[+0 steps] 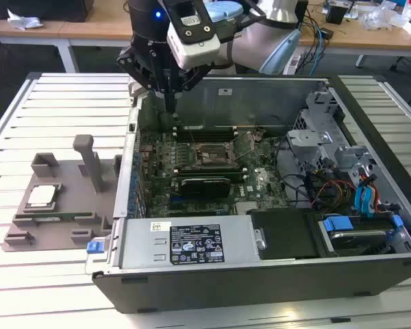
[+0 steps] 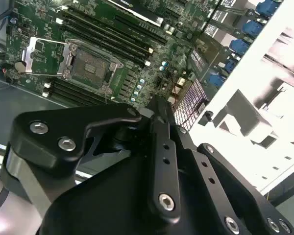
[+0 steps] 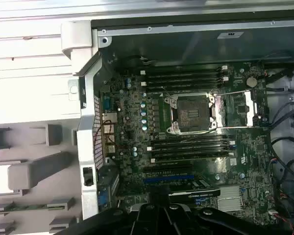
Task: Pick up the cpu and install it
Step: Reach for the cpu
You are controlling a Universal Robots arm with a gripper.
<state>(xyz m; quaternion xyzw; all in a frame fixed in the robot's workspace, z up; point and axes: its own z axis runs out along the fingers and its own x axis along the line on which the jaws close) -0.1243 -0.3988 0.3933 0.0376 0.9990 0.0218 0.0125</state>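
Black fingers (image 1: 170,94) clenched together, gripping nothing | hanging above the motherboard (image 1: 192,154) inside the computer case (image 1: 260,267) | socket (image 3: 193,113) open | cpu (image 1: 42,196) flat in grey tray (image 1: 27,229), tabletop (image 1: 14,137), exterior view's left

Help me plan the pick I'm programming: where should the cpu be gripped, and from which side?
Probably by two opposite edges of the cpu, coming straight down from above. It lies flat, metal top up, on the grey holder tray beside the computer case, so its thin rim is what the jaws can close on.
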